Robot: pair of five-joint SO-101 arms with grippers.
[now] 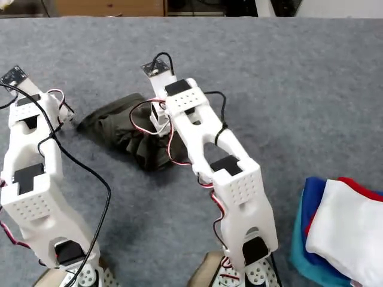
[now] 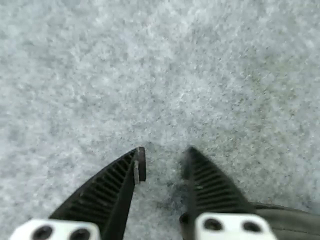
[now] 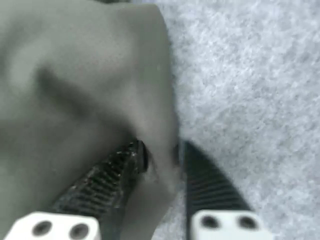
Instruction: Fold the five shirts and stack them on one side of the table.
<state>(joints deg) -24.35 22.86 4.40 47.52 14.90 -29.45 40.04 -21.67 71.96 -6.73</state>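
Olive crumpled cloth shirt (image 1: 128, 134), centre-left on grey felt table (image 1: 287, 89) | right gripper (image 3: 162, 155): apparently nipping its edge | left gripper (image 2: 164, 162): spread, empty, just beside cloth | advice: left should take opposite edge, draw flat before folding | white-topped folded shirt stack (image 1: 344, 233), lower right.

Folded stack (image 1: 344, 233) cut off at edge; olive shirt (image 1: 116, 128) partly under right arm (image 1: 200, 134).
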